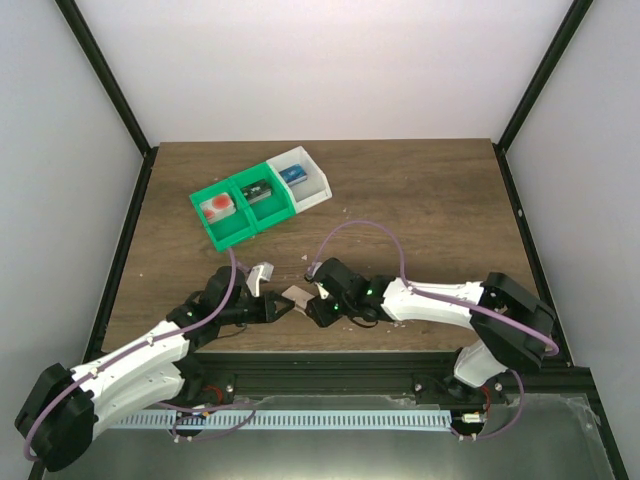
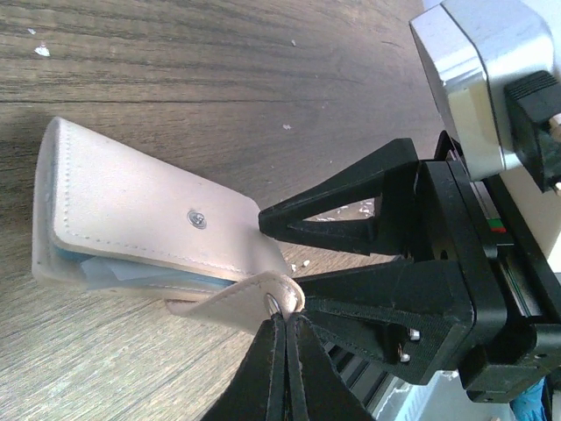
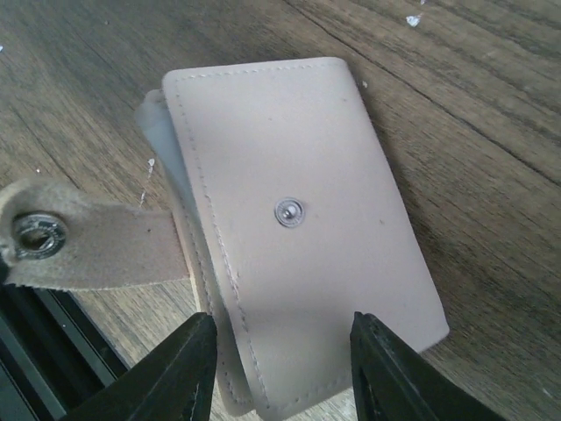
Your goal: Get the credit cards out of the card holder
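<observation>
The card holder (image 3: 289, 219) is held up over the wood table by its tab, pale with stitched edges and a snap stud; it also shows in the left wrist view (image 2: 131, 206) and the top view (image 1: 296, 296). Its tab (image 2: 237, 307) is unfastened. My left gripper (image 2: 287, 317) is shut on the tab's end by the snap ring. Pale blue edges of the credit cards (image 2: 131, 274) show inside the holder's open side. My right gripper (image 3: 280, 373) is open, its fingers (image 3: 166, 377) either side of the holder's near end. In the top view the two grippers meet, left (image 1: 285, 305) and right (image 1: 313, 303).
A green bin (image 1: 240, 225) and a white bin (image 1: 318, 190) stand at the back left, holding a red-orange item (image 1: 217, 208), a dark item (image 1: 260, 192) and a blue item (image 1: 292, 173). The table's front edge is just in front of the grippers.
</observation>
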Available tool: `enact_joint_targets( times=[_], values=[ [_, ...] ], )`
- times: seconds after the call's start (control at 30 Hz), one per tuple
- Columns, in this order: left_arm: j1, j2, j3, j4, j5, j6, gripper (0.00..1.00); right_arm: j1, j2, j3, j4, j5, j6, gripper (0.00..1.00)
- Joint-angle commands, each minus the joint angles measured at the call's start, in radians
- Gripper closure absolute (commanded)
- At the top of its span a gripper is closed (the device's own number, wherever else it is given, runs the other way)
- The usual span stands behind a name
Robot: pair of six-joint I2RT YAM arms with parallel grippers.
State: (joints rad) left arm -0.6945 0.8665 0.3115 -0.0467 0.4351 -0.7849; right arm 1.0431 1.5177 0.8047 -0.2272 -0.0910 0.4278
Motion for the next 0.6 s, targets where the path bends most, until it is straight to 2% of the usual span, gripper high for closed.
enact_joint_targets(
  times=[0.0,0.57],
  values=[
    [0.003,-0.004,0.021,0.015,0.022,0.005,1.00,0.007,-0.024,0.023,0.006,0.045,0.018,0.57],
    [0.003,-0.009,0.007,0.020,0.029,0.005,1.00,0.007,-0.032,0.024,0.005,0.146,0.027,0.69]
  ],
)
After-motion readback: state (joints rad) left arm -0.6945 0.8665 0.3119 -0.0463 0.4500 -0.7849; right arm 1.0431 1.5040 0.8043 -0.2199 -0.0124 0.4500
